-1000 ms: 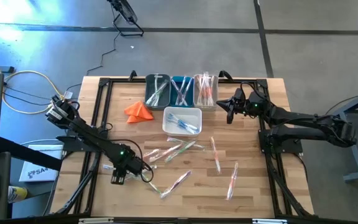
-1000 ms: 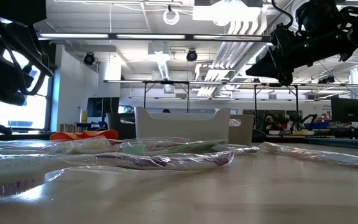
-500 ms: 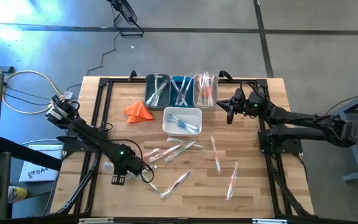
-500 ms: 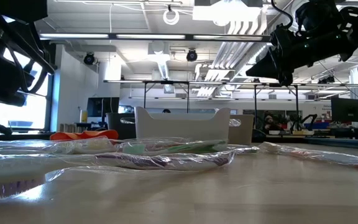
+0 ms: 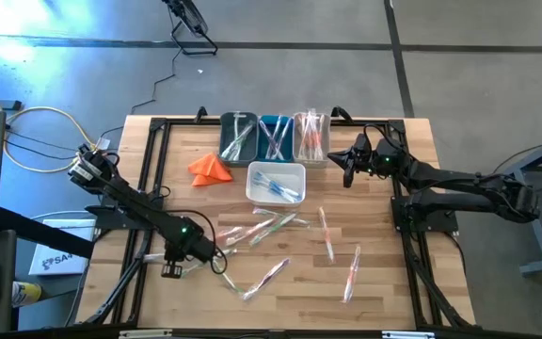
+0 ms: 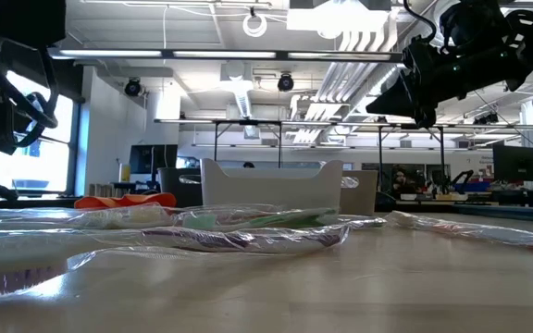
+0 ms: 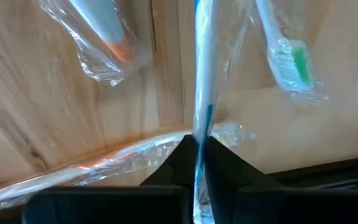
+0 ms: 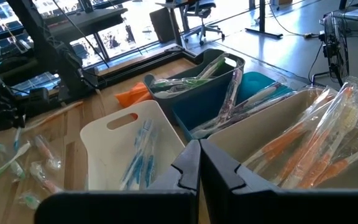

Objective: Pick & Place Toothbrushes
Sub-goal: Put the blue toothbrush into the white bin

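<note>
Several wrapped toothbrushes (image 5: pixel 263 226) lie scattered flat on the wooden table (image 5: pixel 384 292). My left gripper (image 5: pixel 173 255) points steeply down at the near left of the scatter. It is shut on a blue-and-white toothbrush (image 7: pixel 202 74) in a clear wrapper. Beside that brush lie an orange-handled one (image 7: pixel 107 34) and a green-bristled one (image 7: pixel 291 62). My right gripper (image 5: pixel 346 171) hangs shut and holds nothing, to the right of the clear bin (image 5: pixel 310 137); in the right wrist view (image 8: pixel 199 158) it looks over the bins. My left gripper pinches the blue-and-white toothbrush, wrapper and all, between its two fingertips (image 7: pixel 199 134). The fingers come steeply from above, one on each side of the thin handle. The brush runs straight out ahead of them, and its far part (image 7: pixel 204 37) lies on the wood.
At the back stand a dark bin (image 5: pixel 238 138), a blue bin (image 5: pixel 276 138) and the clear bin, each holding toothbrushes. A white bin (image 5: pixel 276 183) with blue brushes stands in front of them. An orange folded cloth (image 5: pixel 210 168) lies to its left. Black frame rails (image 5: pixel 149 188) run along the table's sides.
My left gripper has tipped a little at the wrist while staying over the same spot at the near left of the scatter. The toothbrushes on the table lie where they were. My right arm has kept still.
</note>
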### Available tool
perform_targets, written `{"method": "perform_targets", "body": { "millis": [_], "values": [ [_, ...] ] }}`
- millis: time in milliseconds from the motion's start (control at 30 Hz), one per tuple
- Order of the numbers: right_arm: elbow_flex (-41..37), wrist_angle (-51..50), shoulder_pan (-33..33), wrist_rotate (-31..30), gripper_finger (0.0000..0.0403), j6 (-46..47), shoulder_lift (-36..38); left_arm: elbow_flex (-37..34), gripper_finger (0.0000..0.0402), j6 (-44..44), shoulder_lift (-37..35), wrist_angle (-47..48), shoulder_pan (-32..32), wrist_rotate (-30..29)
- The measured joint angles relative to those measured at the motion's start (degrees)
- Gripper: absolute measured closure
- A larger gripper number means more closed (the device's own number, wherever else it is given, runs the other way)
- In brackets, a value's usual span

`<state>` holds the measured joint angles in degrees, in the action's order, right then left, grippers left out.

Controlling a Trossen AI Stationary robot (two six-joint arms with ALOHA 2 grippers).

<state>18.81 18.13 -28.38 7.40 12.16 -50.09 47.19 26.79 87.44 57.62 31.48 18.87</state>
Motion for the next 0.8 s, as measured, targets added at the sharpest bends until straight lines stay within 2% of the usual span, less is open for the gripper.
{"method": "perform_targets", "body": {
  "millis": [300,800],
  "values": [
    [0.00,-0.12,0.00,0.01,0.0401,-0.01,0.00,3.87,0.0395,-7.58,0.04,2.33,-4.88,0.28],
    [0.00,-1.22,0.00,0.01,0.0401,-0.01,0.00,13.84,0.0394,-30.12,0.04,16.62,-24.90,0.02]
  ]
}}
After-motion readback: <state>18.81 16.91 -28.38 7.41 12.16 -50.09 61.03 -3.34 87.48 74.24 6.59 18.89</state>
